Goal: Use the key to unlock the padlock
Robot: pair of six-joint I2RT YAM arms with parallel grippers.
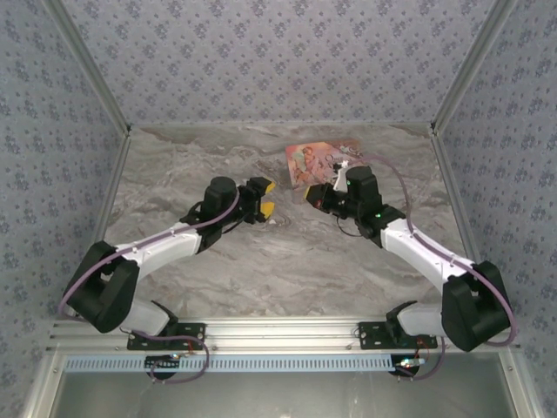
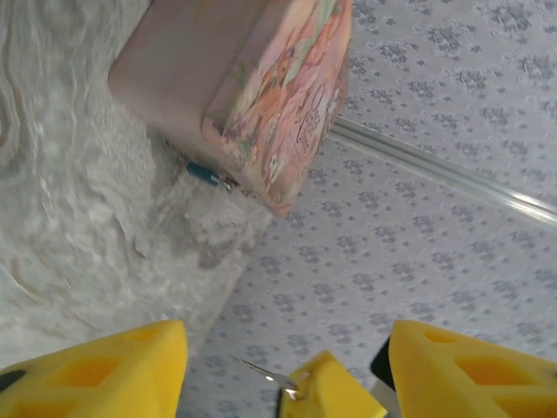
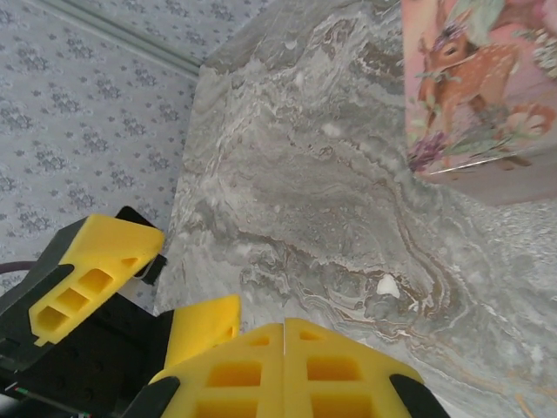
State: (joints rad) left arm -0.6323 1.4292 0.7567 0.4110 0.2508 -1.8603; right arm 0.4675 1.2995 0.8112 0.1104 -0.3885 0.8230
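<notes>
**Bench, arms and work, largest to smallest.** The marble bench (image 1: 287, 261) carries both arms. Your left arm (image 1: 165, 244) and right arm (image 1: 418, 248) reach in from the near corners, and their ends meet near the middle.

**Pink box.** The pink picture box (image 1: 313, 163) stands toward the bench's far edge, right of its middle. The right wrist view shows its fawn picture (image 3: 474, 83).

**Left gripper.** The left gripper (image 1: 270, 198) sits just left of the bench's middle and points at the box. Its yellow fingers (image 2: 113, 370) are spread wide apart with nothing between them but air (the right wrist view shows the same gap (image 3: 196, 272)).

**Right gripper.** The right gripper (image 1: 310, 195) lies just beside the box's near edge, facing the left gripper. Its two yellow fingers (image 3: 339, 370) are pressed flush together. Something thin seems to be pinched in the seam.

**Padlock.** The padlock (image 2: 204, 172) hangs from the box, on the side facing your left gripper. Its teal body sticks out from the box's side.

**Metal sliver.** A thin silvery sliver (image 2: 265, 374) juts from a yellow tip (image 2: 326, 387) low in the left wrist view. It is too small to identify.
</notes>
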